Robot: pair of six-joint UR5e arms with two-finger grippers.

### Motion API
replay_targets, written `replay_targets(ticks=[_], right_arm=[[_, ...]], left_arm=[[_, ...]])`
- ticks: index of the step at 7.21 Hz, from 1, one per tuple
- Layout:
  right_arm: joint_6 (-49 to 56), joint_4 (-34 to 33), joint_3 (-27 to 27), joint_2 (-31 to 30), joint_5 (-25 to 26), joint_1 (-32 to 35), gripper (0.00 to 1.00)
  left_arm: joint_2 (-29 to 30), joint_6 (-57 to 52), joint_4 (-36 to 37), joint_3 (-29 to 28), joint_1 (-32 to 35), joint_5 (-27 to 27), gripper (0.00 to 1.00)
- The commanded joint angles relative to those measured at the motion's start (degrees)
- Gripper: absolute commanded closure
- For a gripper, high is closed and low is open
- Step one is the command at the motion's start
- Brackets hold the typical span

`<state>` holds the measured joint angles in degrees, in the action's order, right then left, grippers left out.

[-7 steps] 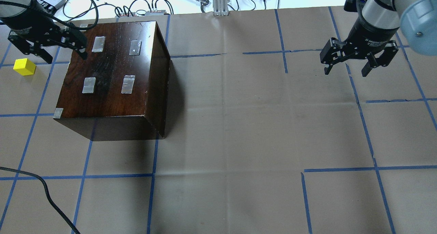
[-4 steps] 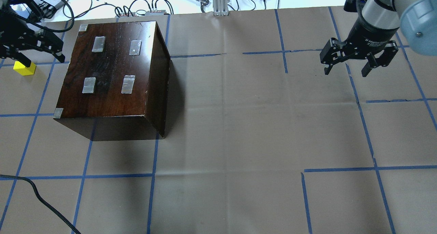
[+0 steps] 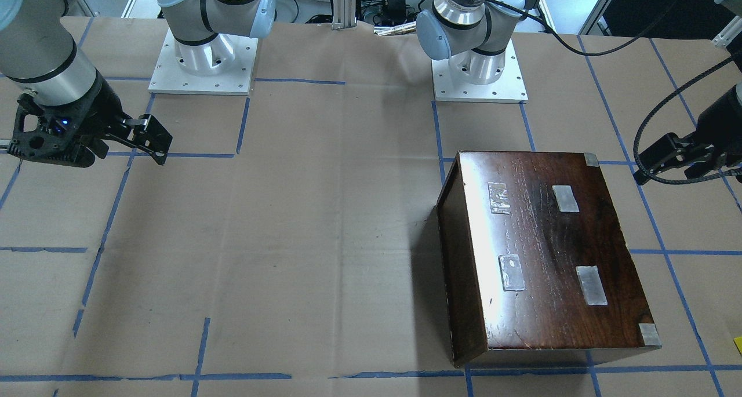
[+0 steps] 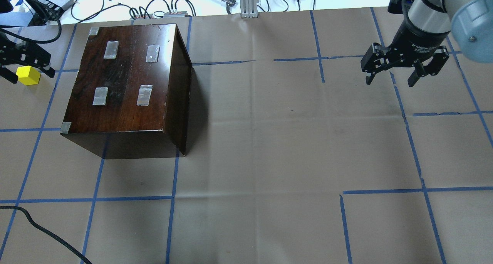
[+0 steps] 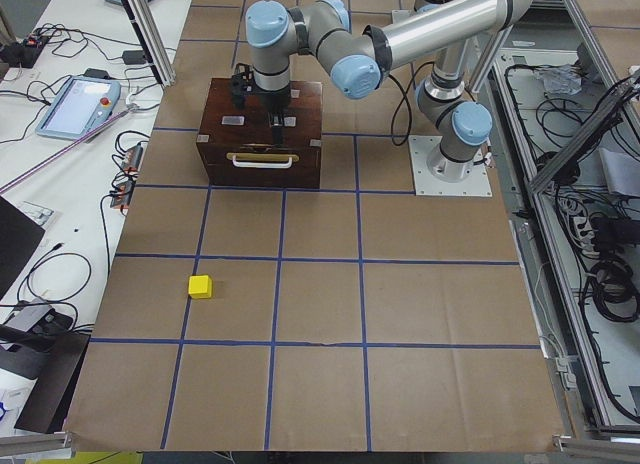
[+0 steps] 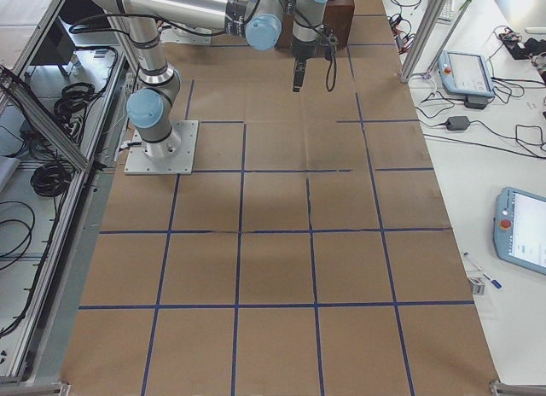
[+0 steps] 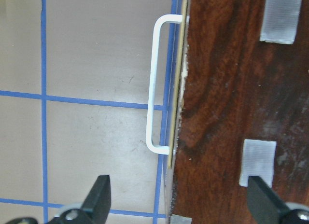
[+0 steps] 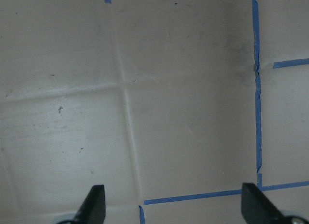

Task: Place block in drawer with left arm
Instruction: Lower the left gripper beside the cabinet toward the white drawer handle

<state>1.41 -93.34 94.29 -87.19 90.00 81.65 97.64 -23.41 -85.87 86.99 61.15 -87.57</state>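
The yellow block (image 4: 27, 75) lies on the brown paper left of the dark cabinet (image 4: 127, 83), well clear of it in the left exterior view (image 5: 200, 286). The drawer (image 5: 262, 161) is shut; its front carries a pale handle (image 7: 157, 84). My left gripper (image 4: 29, 69) hangs open high over the cabinet's handle side, with nothing between its fingers (image 7: 99, 197). In the overhead view it overlaps the block. Far right, my right gripper (image 4: 391, 79) hovers open and empty above bare paper.
Cables and small devices lie beyond the table's far edge (image 4: 161, 9). A loose black cable (image 4: 42, 225) curls across the front-left corner. Both arm bases (image 3: 203, 66) stand at the robot's side. Blue tape lines grid the paper.
My left gripper has travelled left, from over the cabinet's back-left corner to the view's left edge, where it overlaps the block. The right arm, block and cabinet have not moved.
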Motion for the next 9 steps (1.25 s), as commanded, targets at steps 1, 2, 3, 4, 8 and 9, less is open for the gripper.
replay_targets(ticks=[1, 2, 3, 4, 8, 9], right_arm=[[0.0, 0.0, 0.0, 0.0, 0.0, 0.0, 0.00], [0.0, 0.0, 0.0, 0.0, 0.0, 0.0, 0.00], [0.0, 0.0, 0.0, 0.0, 0.0, 0.0, 0.00], [0.0, 0.0, 0.0, 0.0, 0.0, 0.0, 0.00], [0.0, 0.0, 0.0, 0.0, 0.0, 0.0, 0.00], [0.0, 0.0, 0.0, 0.0, 0.0, 0.0, 0.00]], left_arm=[[0.1, -2.9, 0.6, 0.5, -1.7, 0.9, 0.01], [0.4, -3.5, 0.5, 0.5, -1.8, 4.2, 0.01], [1.1, -3.8, 0.6, 0.5, -2.3, 5.0, 0.01], [1.7, -6.0, 0.4, 0.5, -6.2, 6.6, 0.01], [4.4, -11.0, -0.5, 0.8, -9.1, 14.3, 0.01], [4.8, -11.4, -0.5, 0.8, -8.6, 14.4, 0.01]])
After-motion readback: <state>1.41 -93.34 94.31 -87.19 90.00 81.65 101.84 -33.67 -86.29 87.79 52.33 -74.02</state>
